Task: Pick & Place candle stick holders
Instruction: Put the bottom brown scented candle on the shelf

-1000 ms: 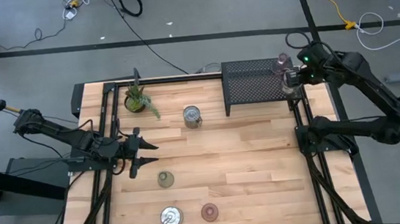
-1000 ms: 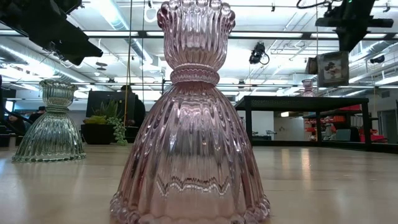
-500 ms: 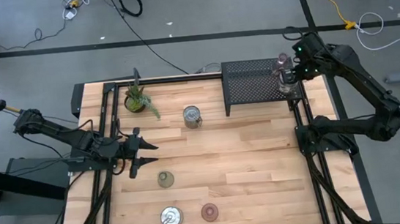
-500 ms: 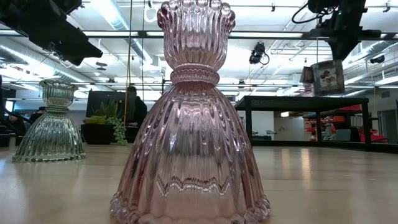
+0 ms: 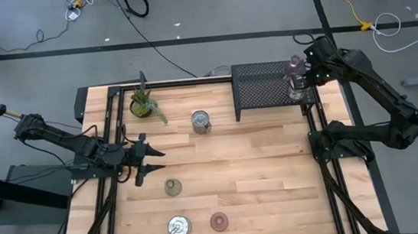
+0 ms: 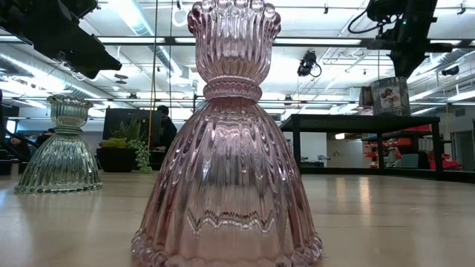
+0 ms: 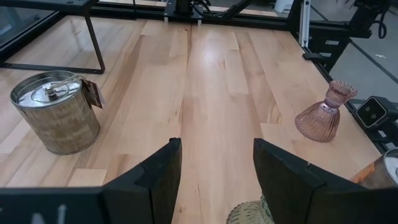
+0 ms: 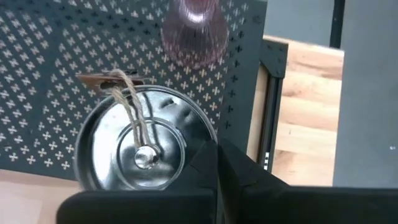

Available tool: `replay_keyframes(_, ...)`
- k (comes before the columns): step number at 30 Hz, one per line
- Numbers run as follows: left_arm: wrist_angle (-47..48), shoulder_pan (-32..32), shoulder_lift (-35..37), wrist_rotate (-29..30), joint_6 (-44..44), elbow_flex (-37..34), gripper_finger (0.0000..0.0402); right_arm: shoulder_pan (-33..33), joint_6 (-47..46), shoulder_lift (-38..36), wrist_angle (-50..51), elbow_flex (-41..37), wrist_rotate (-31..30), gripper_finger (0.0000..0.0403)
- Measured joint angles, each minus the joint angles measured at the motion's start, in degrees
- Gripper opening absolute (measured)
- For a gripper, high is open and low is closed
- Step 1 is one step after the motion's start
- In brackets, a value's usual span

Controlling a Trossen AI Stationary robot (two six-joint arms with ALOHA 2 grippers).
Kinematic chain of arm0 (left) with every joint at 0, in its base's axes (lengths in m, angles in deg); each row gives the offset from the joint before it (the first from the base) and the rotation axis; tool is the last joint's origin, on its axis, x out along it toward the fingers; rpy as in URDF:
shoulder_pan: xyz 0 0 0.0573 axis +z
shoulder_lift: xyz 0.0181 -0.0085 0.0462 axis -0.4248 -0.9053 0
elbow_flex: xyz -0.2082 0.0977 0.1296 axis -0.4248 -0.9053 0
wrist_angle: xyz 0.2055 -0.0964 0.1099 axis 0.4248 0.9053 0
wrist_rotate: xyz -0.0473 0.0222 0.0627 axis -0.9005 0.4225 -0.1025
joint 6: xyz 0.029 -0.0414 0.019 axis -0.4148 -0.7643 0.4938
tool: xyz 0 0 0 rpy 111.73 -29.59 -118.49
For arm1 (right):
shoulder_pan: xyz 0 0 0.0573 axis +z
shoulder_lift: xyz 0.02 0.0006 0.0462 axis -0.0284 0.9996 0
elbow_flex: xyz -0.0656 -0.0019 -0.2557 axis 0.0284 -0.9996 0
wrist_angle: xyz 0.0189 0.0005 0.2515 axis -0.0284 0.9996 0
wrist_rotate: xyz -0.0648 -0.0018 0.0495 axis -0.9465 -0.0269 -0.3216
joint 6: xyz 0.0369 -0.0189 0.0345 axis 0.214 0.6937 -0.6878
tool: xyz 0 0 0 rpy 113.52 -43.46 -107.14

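Note:
My right gripper (image 5: 299, 83) is shut on a silver tin holder (image 8: 140, 140) with a twine-tied lid, above the right end of the black perforated shelf (image 5: 264, 89). A pink glass holder (image 5: 293, 64) stands on that shelf beside it. On the table stand another silver tin (image 5: 201, 121), an olive holder (image 5: 173, 186), a lidded silver holder (image 5: 178, 227) and a pink holder (image 5: 219, 222). My left gripper (image 7: 217, 146) hovers open at the table's left, just beyond the olive holder (image 7: 252, 213), touching nothing. My right gripper has the silver tin at its rim (image 8: 206, 142), on one side of the lid. The shut fingers (image 8: 233, 171) come from above, slanting down, and cover the place of contact. The tin (image 6: 391, 95) rests below the gripper, down on the shelf, slightly tilted.
A small potted plant (image 5: 144, 104) stands at the far left of the table. Black frame rails (image 5: 108, 142) run along both table sides. The middle of the wooden table (image 5: 252, 166) is bare. A person shows in the room beyond (image 6: 163, 130).
My right gripper has carried the silver tin a little toward the table's left over the shelf's right end and has sunk slightly, staying shut. The tin now rests lower and nearer the pink holder on the shelf.

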Motion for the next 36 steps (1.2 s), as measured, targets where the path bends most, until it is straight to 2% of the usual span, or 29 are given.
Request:
replay_keyframes(17, 0.0, 0.0, 0.0, 0.0, 0.0, 0.0, 0.0202, 0.0, 0.5, 0.0, 0.5, 0.7, -0.7, 0.0002)
replay_keyframes(36, 0.0, 0.0, 0.0, 0.0, -0.4, 0.0, 0.0202, 0.0, 1.4, -0.1, -1.3, 0.1, -4.5, 0.0091)
